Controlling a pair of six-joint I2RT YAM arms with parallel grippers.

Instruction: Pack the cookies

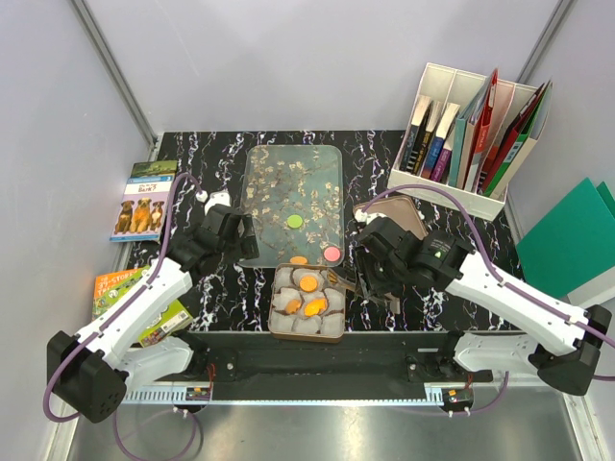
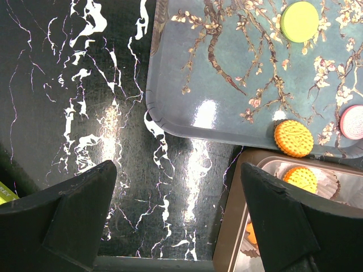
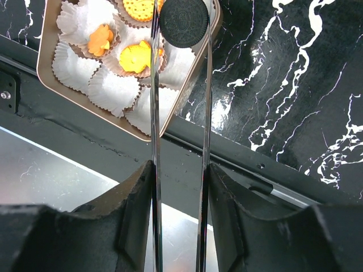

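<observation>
My right gripper (image 3: 180, 181) is shut on metal tongs (image 3: 156, 113), whose tips pinch a black cookie (image 3: 183, 21) above the far right corner of the brown tin (image 3: 43, 54). The tin holds white paper cups, and three of them contain orange cookies (image 3: 136, 56). A green cookie (image 2: 299, 21), a pink one (image 2: 354, 121) and an orange one (image 2: 293, 137) lie on the blossom-patterned tray (image 2: 227, 85). My left gripper (image 2: 178, 198) is open and empty over the marble table beside the tray's near left corner and the tin (image 2: 235, 226).
A white file holder with books (image 1: 471, 134) stands at the back right. A green folder (image 1: 572, 240) lies at the right edge. Books (image 1: 144, 202) lie at the left. A brown lid (image 1: 389, 211) lies right of the tray.
</observation>
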